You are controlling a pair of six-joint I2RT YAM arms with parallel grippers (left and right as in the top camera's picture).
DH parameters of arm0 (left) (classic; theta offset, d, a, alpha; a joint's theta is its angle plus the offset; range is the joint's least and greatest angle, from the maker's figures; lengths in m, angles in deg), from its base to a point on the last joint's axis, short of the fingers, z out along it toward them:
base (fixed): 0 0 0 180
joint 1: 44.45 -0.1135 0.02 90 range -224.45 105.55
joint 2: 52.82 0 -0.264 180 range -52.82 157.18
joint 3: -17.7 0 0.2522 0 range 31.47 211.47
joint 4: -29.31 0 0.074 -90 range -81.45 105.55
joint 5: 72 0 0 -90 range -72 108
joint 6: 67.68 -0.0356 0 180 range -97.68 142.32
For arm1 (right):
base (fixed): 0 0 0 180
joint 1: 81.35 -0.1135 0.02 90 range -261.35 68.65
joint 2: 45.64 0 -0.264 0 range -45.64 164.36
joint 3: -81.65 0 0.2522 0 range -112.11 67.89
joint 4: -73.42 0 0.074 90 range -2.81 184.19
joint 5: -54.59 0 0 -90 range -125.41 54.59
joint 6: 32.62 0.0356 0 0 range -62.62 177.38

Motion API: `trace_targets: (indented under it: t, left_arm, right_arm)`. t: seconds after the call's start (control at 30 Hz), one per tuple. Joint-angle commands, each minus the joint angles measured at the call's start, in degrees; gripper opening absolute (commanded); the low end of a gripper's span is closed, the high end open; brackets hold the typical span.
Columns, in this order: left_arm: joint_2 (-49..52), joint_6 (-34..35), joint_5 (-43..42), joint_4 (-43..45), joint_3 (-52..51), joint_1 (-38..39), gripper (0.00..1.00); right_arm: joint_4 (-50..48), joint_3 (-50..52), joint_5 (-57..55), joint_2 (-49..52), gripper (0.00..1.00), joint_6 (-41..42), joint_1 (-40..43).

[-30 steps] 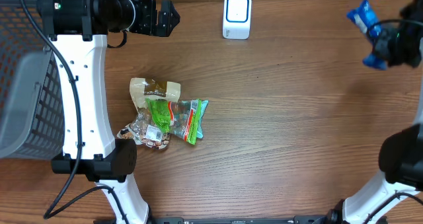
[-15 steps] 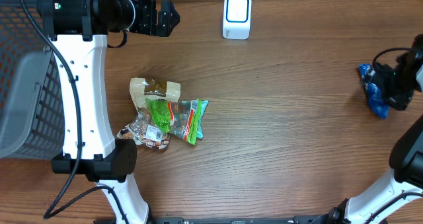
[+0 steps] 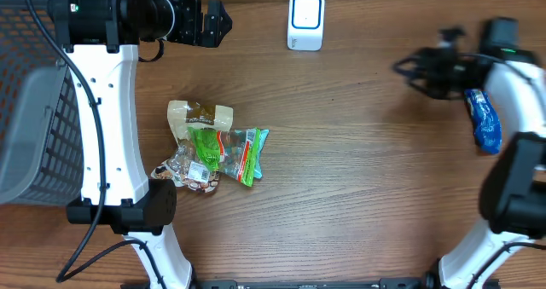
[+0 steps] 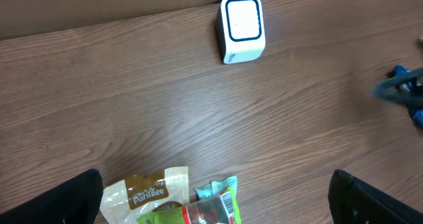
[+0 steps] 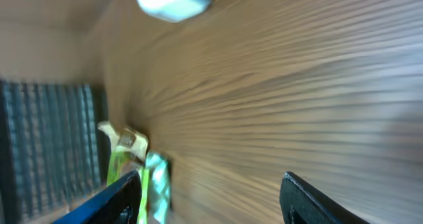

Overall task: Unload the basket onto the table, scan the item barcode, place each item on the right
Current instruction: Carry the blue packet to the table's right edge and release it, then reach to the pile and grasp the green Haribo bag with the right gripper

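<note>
While left end effector point(image 3: 219, 22) and right end effector point(image 3: 406, 68) gape empty, the packet heap point(image 3: 210, 148) lies on the worktop point(image 3: 358, 178) left of centre; light, soft, slippery film, likely best pinched at a sealed edge.

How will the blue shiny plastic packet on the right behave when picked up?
Probably floppy: the blue shiny plastic packet looks creased and thin. Likely slippery, since its film looks glossy. Unlikely to roll, as it lies flat.
</note>
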Motion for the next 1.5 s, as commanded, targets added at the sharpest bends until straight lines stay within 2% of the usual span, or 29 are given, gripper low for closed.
trace_targets:
  t: [0.0,0.2,0.37,0.43,0.73,1.03,1.07,1.37,1.47]
  left_arm:
    - [0.7,0.4,0.2,0.1,0.3,0.4,1.0]
    - [0.7,0.4,0.1,0.1,0.3,0.4,1.0]
    - [0.7,0.4,0.1,0.1,0.3,0.4,1.0]
    - [0.7,0.4,0.1,0.1,0.3,0.4,1.0]
    - [-0.8,-1.8,-2.8,-2.7,0.8,-0.3,0.99]
    - [-7.8,-1.7,-2.8,-1.9,3.1,-6.1,1.0]
    - [-8.4,-1.7,-2.8,-1.9,3.1,-6.5,1.0]
    - [-8.5,-1.8,-2.8,-3.1,3.0,-7.0,1.0]
    - [-8.4,-1.8,-2.8,-3.1,3.0,-7.0,1.0]
  right_arm:
    - [-2.4,-0.3,-10.4,-0.9,0.68,13.9,-12.2]
    - [-7.4,-0.3,-21.3,-0.5,0.69,24.2,-27.2]
    - [-10.5,-0.3,-21.0,1.9,0.73,29.6,-34.8]
    - [-12.8,-0.3,-17.3,4.6,0.73,29.9,-39.3]
    - [-13.0,-0.3,-18.5,6.5,0.79,31.4,-47.1]
    - [-13.7,0.6,-23.8,7.6,0.79,35.6,-51.3]
    - [-14.0,0.7,-24.1,7.8,0.77,35.6,-51.5]
    - [-13.0,1.6,-25.1,7.8,0.12,34.2,-51.3]
    - [-12.6,1.5,-23.2,7.2,0.06,30.3,-49.9]
